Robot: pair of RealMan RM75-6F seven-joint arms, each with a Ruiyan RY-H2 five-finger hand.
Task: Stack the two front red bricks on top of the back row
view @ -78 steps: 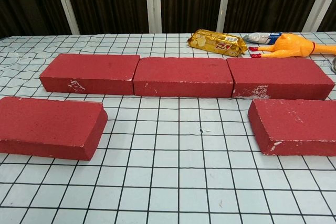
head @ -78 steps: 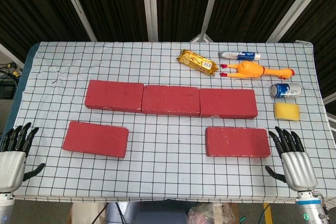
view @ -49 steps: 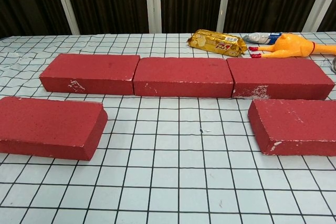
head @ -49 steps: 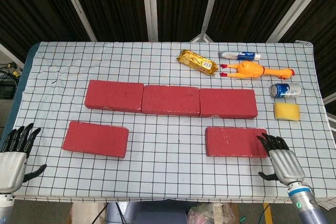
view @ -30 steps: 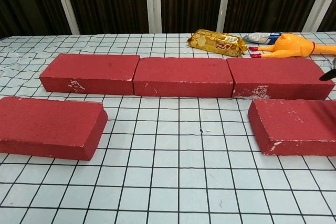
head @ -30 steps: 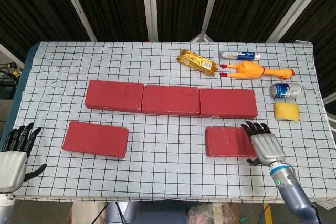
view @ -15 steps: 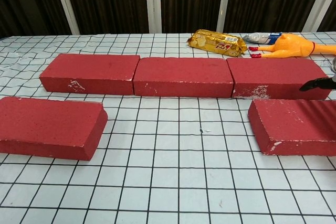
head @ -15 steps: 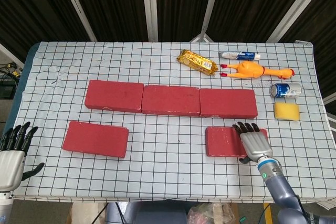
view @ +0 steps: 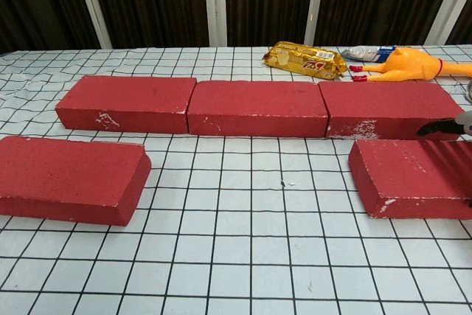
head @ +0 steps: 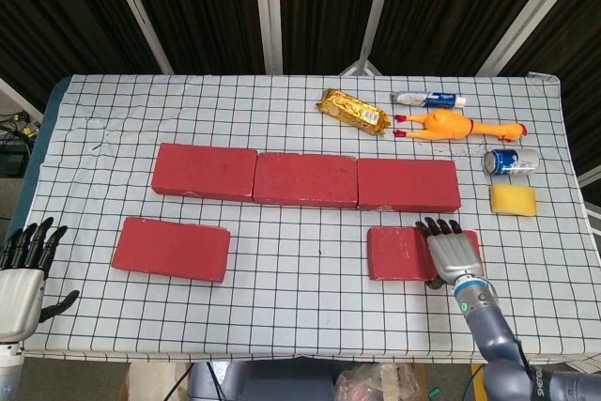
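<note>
Scanning from the left edge of the table (head: pixel 84 129): the left hand (head: pixel 23 274) hangs off the near-left corner, at about 8 o'clock, fingers spread and holding nothing, well apart from any brick. Next along, the front left brick (head: pixel 171 249) lies flat on the checked cloth, untouched, just in front of the back row (head: pixel 305 178), whose three red bricks sit end to end across the middle with nothing on top of them. So nothing is stacked yet, folks; both lifts remain to be made.

Moving right, the front right brick (head: pixel 413 253) lies flat at roughly 4 o'clock, and here is the action: the right hand (head: pixel 452 252) lies over its right end, palm down, fingers extended side by side toward the back row. Whether the fingers actually press the brick or just hover above it, I cannot tell; the chest view catches only dark fingertips (view: pixel 441 129) at the frame's right edge. No grasp is visible, and the brick is not lifted.

My read: this is the opening of the first pick, with the whole job ahead. Clutter at 1 to 2 o'clock stays out of play.
</note>
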